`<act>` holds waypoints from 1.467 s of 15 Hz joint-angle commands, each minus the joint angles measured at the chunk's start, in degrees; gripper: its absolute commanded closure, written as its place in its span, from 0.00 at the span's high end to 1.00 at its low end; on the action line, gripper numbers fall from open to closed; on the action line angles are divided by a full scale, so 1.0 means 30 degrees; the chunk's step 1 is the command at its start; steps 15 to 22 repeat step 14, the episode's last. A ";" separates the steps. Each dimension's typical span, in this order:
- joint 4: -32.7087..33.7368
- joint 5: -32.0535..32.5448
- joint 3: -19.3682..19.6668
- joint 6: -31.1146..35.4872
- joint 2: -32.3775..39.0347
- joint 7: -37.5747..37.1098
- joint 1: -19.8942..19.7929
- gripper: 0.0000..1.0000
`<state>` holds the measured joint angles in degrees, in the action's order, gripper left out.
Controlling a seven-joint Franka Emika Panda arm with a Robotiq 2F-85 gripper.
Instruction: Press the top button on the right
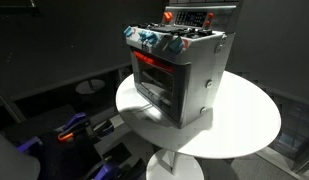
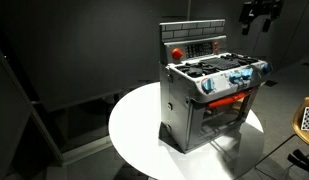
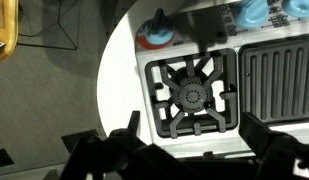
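Observation:
A grey toy stove (image 1: pixel 184 75) (image 2: pixel 209 95) stands on a round white table (image 1: pixel 244 125) (image 2: pixel 134 130). Its upright back panel (image 2: pixel 199 45) (image 1: pixel 194 17) carries a red round button (image 2: pixel 177 52) and a row of small buttons too small to tell apart. Blue knobs (image 2: pixel 234 80) (image 3: pixel 154 35) line the front edge. My gripper (image 2: pixel 259 14) hangs open and empty in the air above and beside the stove's back panel. In the wrist view its two dark fingers (image 3: pixel 192 150) frame a black burner grate (image 3: pixel 194 95) from above. The gripper does not show in the exterior view facing the oven door.
The oven handle is red (image 1: pixel 154 72) (image 2: pixel 222 100). Dark walls and floor surround the table. Cables and blue-orange clutter (image 1: pixel 69 130) lie on the floor beside it. A yellow object (image 3: pixel 2 30) sits off the table's edge.

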<state>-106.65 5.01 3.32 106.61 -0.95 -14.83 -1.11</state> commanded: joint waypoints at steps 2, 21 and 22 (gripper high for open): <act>-0.0577 -0.0495 -0.0181 -0.0520 -0.0643 0.0687 -0.0140 1.00; -0.0386 -0.0043 -0.0239 -0.0259 -0.0240 0.0217 -0.0145 1.00; -0.0386 -0.0043 -0.0239 -0.0259 -0.0240 0.0217 -0.0145 1.00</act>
